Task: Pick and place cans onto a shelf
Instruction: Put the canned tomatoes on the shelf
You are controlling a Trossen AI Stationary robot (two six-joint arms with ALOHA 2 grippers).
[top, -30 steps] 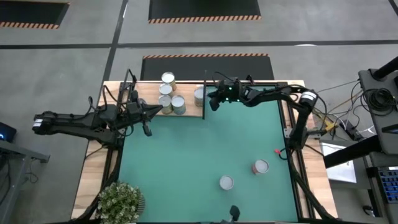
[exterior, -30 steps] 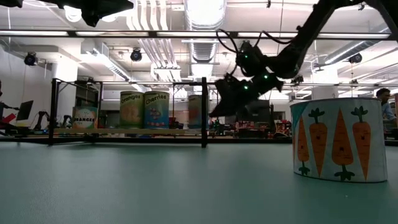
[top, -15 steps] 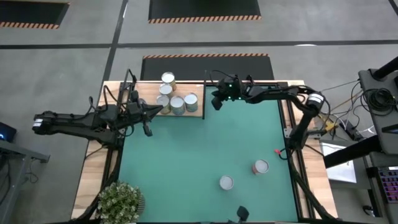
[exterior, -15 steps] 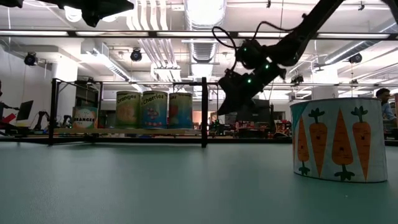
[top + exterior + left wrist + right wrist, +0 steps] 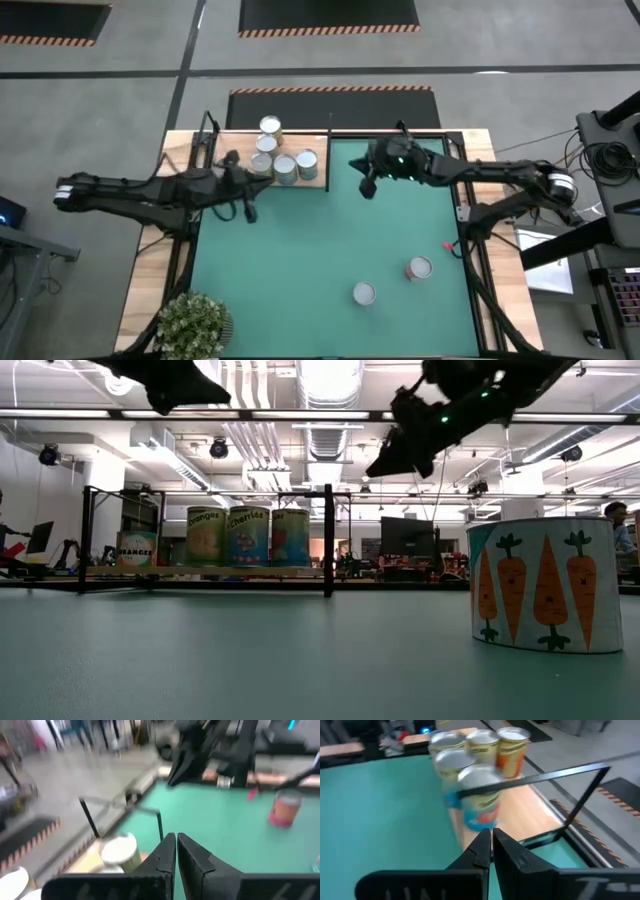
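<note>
Beside the shelf point(image 5: 290, 172), right gripper point(image 5: 367, 187), jaws together, seemingly just clear of cans point(image 5: 306, 162).

The words that can be read are on the cans point(image 5: 248, 537) standing on the shelf point(image 5: 205, 572), seen from the low view. The small can point(image 5: 135, 548) furthest from the black post point(image 5: 327, 540) says "ORANGE" in big letters. The green can point(image 5: 205, 537) next to it says "Oranges" near its top. The blue can point(image 5: 248, 537) beside that one says "Cherries". The can point(image 5: 291, 537) right next to the post has a word too, but it is too blurry to read. The big can point(image 5: 545, 584) close to the camera has pictures of carrots on it and no words that show.
</note>
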